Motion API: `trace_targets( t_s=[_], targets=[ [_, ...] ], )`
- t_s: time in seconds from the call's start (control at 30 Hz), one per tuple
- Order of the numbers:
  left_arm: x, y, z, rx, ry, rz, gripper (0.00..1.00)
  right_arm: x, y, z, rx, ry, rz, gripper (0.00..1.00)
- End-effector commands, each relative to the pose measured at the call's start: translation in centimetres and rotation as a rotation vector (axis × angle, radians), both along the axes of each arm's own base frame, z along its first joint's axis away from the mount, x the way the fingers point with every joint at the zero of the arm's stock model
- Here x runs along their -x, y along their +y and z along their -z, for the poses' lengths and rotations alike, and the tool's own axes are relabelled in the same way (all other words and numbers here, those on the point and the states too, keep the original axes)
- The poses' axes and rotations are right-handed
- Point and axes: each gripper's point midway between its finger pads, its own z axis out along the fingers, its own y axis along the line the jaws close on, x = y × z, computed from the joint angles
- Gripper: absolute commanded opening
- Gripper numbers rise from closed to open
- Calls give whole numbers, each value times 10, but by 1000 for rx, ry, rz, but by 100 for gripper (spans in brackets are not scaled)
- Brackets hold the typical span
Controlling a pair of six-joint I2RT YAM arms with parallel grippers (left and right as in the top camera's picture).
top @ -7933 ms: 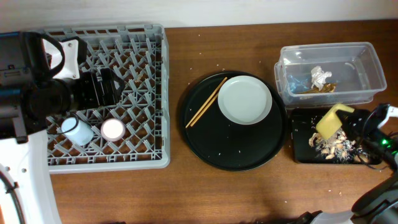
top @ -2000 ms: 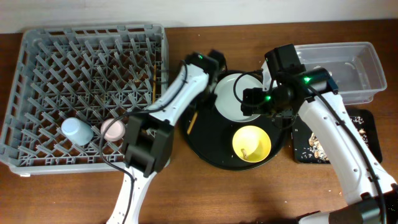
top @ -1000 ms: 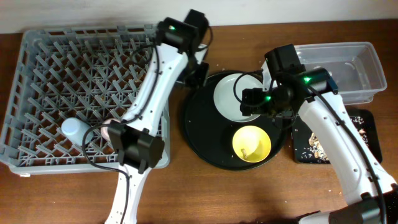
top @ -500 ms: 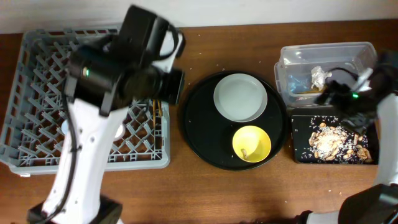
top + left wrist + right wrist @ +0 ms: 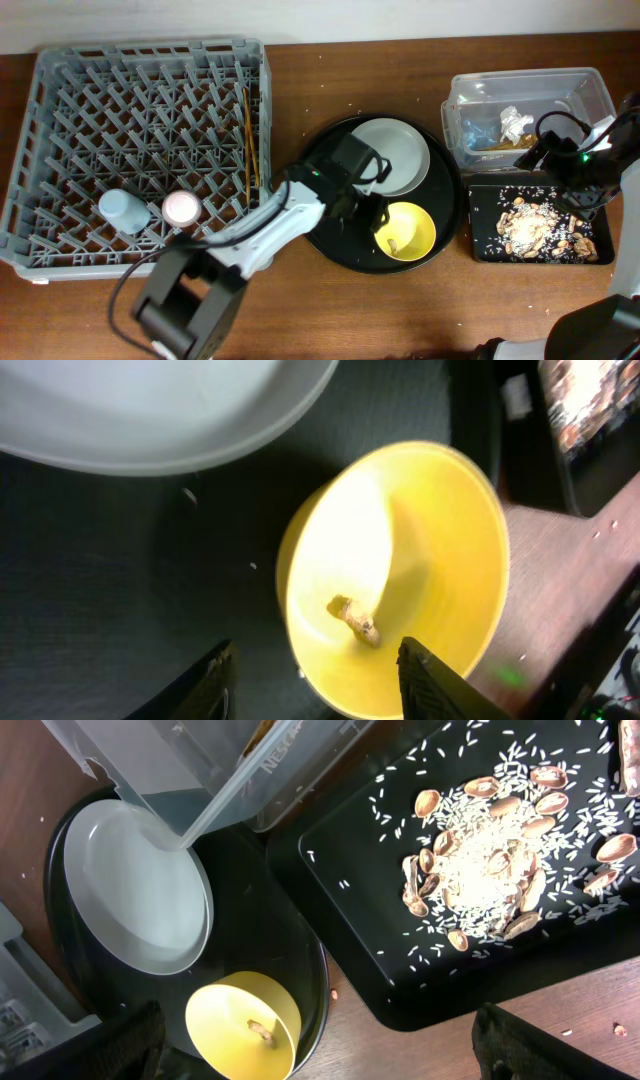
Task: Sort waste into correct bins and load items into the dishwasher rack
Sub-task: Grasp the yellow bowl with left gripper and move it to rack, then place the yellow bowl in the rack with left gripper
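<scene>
Hovering low over the round tray [image 5: 370, 262], the left gripper [image 5: 316, 652], fingers [image 5: 215, 680] spread, has the yellow bowl [image 5: 395, 575] straight ahead with its near rim between them, far nearer than the right arm [image 5: 588, 170] by the clear tub [image 5: 590, 90].

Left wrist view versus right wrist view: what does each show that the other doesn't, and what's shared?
Only the left wrist: the open left gripper by the yellow bowl. Only the right wrist: the clear plastic rectangular tub and the full heap of rice and tan scraps. Both: that bowl with one brown scrap inside, the pale grey-green round plate, the large round black tray.
</scene>
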Motion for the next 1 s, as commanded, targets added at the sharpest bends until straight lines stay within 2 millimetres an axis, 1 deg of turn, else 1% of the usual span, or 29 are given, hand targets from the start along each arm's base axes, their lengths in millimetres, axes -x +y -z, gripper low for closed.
trace_targets(
  t_s=[0.0, 0.03, 0.07, 0.1, 0.13, 0.17, 0.2, 0.27, 0.3, 0.33, 0.37, 0.4, 0.43, 0.47, 0.5, 0.53, 0.57, 0.6, 0.63, 0.7, 0.77, 0.8, 0.83, 0.87, 0.97],
  targets=[
    [16, -9, 38, -8, 130, -3, 41, -1, -2, -5, 3, -16, 3, 98],
    [16, -8, 43, -17, 148, -19, 34, -1, -2, -5, 3, -16, 3, 98],
    [15, -8, 43, -17, 148, -21, 27, -1, -2, -5, 3, -15, 3, 98],
    [13, -8, 42, -17, 143, -25, 12, -1, -2, -5, 3, -15, 3, 99],
    [11, -10, 40, -15, 137, -25, 0, -1, -2, -5, 3, -16, 3, 98],
    [8, -8, 36, -32, 131, -33, 0, -1, -2, -5, 3, -16, 3, 99],
    [4, -2, 28, -70, 129, -51, 0, -1, -2, -5, 3, -15, 3, 98],
    [-19, 33, -11, -221, 64, -135, 0, -1, -2, -5, 3, -15, 3, 98],
    [-41, 63, -53, -307, -21, -216, 0, -1, -2, -5, 3, -15, 3, 99],
    [-52, 78, -75, -341, -68, -259, 0, -1, -2, -5, 3, -15, 3, 98],
    [-69, 107, -109, -398, -150, -336, 0, -1, -2, -5, 3, -15, 3, 98],
    [-86, 144, -149, -457, -247, -439, 0, -1, -2, -5, 3, -15, 3, 99],
    [-95, 183, -183, -521, -331, -539, 0, -1, -2, -5, 3, -15, 3, 98],
    [-99, 225, -211, -607, -412, -642, 0, -1, -2, -5, 3, -16, 3, 98],
    [-94, 265, -231, -734, -481, -758, 0, -1, -2, -5, 3, -16, 3, 98],
    [-84, 302, -247, -894, -540, -877, 0, -1, -2, -5, 3, -16, 3, 99],
    [-76, 324, -257, -1009, -578, -947, 0, -1, -2, -5, 3, -16, 3, 98],
    [-70, 340, -261, -1087, -604, -1008, 0, -1, -2, -5, 3, -16, 3, 98],
    [-67, 358, -261, -1157, -623, -1070, 0, -1, -2, -5, 3, -15, 3, 98],
    [-67, 386, -254, -1278, -674, -1158, 0, -1, -2, -5, 3, -15, 3, 98],
    [-71, 413, -235, -1391, -715, -1214, 0, -1, -2, -5, 3, -15, 3, 99],
    [-70, 428, -222, -1457, -739, -1242, 0, -1, -2, -5, 3, -15, 3, 98],
    [-68, 436, -215, -1493, -755, -1261, 0, -1, -2, -5, 3, -15, 3, 98],
    [-67, 447, -205, -1513, -763, -1301, 0, -1, -2, -5, 3, -16, 3, 99],
    [-69, 469, -186, -1495, -744, -1406, 0, -1, -2, -5, 3, -15, 3, 98]
  ],
)
